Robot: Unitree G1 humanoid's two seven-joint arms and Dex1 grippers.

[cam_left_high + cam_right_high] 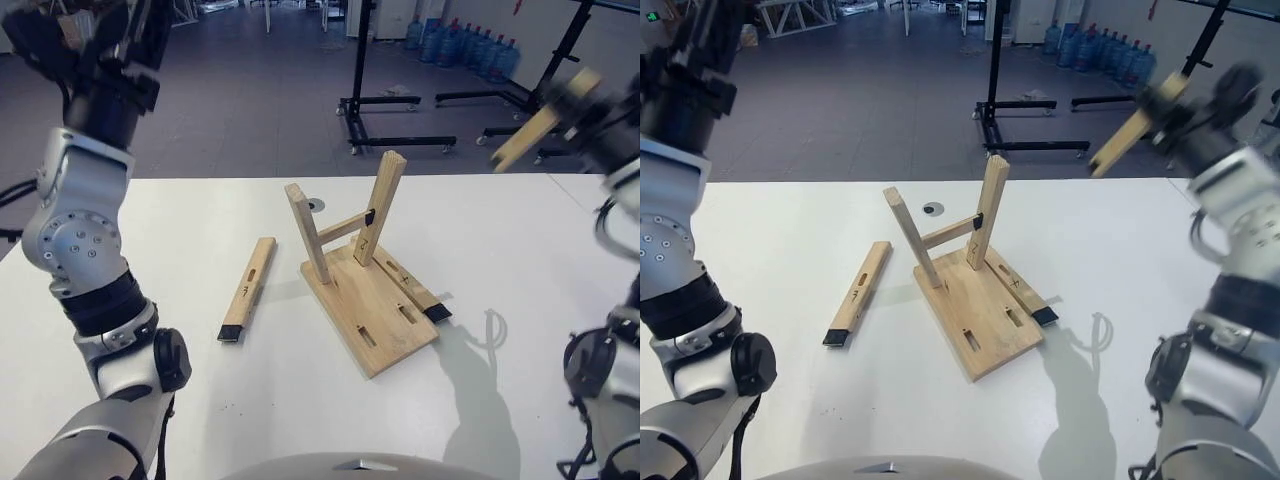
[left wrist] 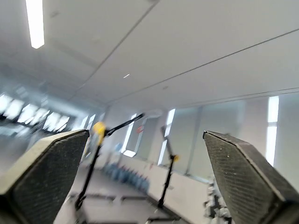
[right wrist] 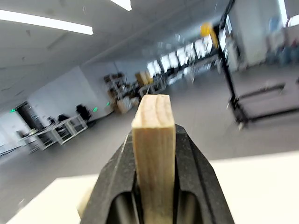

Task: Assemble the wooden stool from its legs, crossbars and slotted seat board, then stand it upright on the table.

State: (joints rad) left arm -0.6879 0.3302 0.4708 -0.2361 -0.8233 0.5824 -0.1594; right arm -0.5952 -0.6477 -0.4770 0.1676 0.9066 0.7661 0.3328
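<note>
The right claw point(image 3: 154, 149) is clamped on a wooden piece point(image 1: 1120, 143) held high off the worktop point(image 1: 180, 230), probably ready for the slot in a loose leg, and the seat board point(image 1: 385, 350) lies flat carrying two upright legs point(image 1: 380, 205), while the left claw point(image 2: 149, 182) gapes wide and empty.

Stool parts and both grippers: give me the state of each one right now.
seat board: flat on table, two legs fitted.
left fitted leg: upright, leaning.
right fitted leg: upright, leaning.
crossbar: spanning between the fitted legs.
loose leg: lying flat, left of board.
leg by board's right edge: lying flat.
left gripper: open, empty, raised.
right gripper: shut on wooden piece, raised.
</note>
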